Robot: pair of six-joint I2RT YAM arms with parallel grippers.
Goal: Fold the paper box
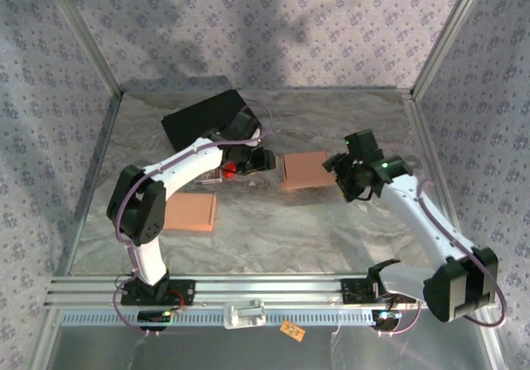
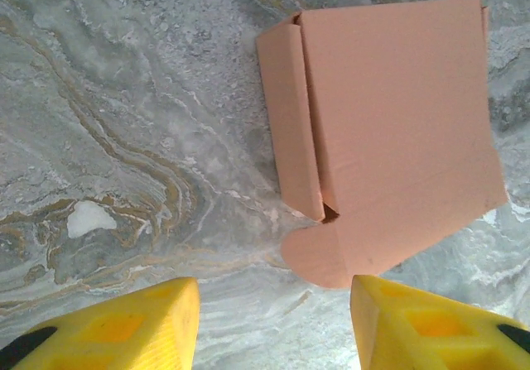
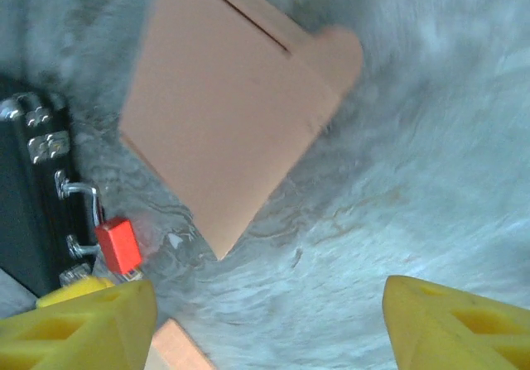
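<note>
The paper box (image 1: 305, 170) is a tan cardboard carton lying closed and flat on the marbled table, between the two arms. My left gripper (image 1: 263, 160) sits just left of it. In the left wrist view its yellow fingers (image 2: 132, 324) stand apart over bare table, short of the box (image 2: 389, 130) and its rounded tab. My right gripper (image 1: 341, 174) hovers just right of the box. The right wrist view shows that gripper (image 3: 269, 324) open and empty above the table, with the box (image 3: 232, 113) ahead of it.
A second tan cardboard piece (image 1: 189, 211) lies flat at the near left. A black case (image 1: 203, 115) rests at the back left. Aluminium frame posts and patterned cloth walls close in the table's sides and back.
</note>
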